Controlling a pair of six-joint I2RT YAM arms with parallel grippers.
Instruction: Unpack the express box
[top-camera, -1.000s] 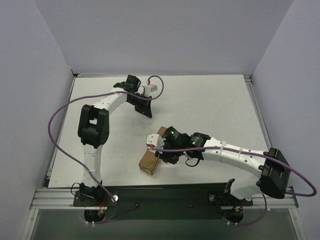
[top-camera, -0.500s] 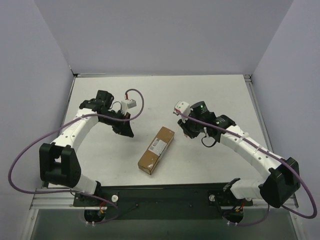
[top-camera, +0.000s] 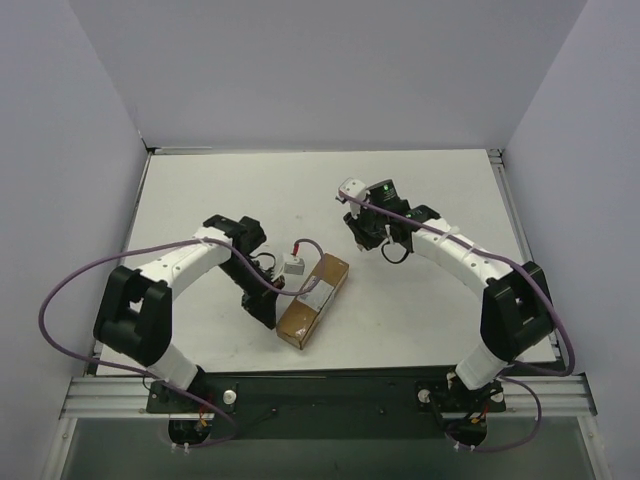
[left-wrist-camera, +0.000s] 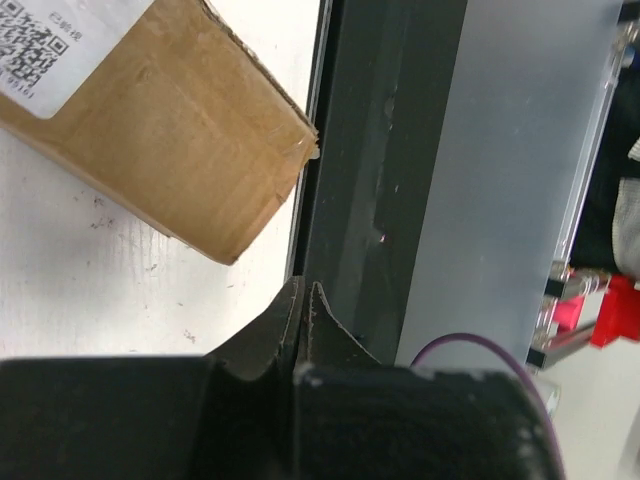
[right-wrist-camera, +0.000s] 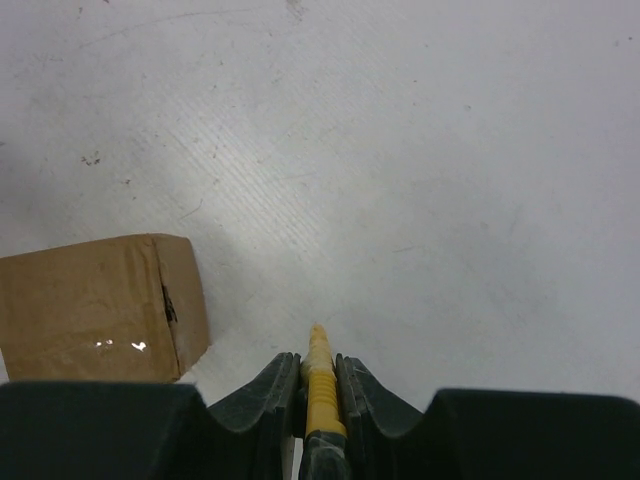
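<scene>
The express box (top-camera: 312, 298), brown card with a white label on top, lies flat on the white table near the front edge. It also shows in the left wrist view (left-wrist-camera: 150, 130) and the right wrist view (right-wrist-camera: 95, 305). My left gripper (top-camera: 267, 315) is shut and empty, low over the table just left of the box's near end, pointing at the front edge (left-wrist-camera: 303, 300). My right gripper (top-camera: 363, 242) is shut on a yellow utility knife (right-wrist-camera: 320, 385), right of and beyond the box's far end, apart from it.
The dark front rail (left-wrist-camera: 380, 150) of the table runs right ahead of the left gripper. Purple cables (top-camera: 70, 290) loop beside both arms. Grey walls stand at the left, back and right of the table (top-camera: 430, 180).
The right gripper has drawn back from the box toward the rear with the knife. The left arm has swung from the back of the table down to the box's left side.
</scene>
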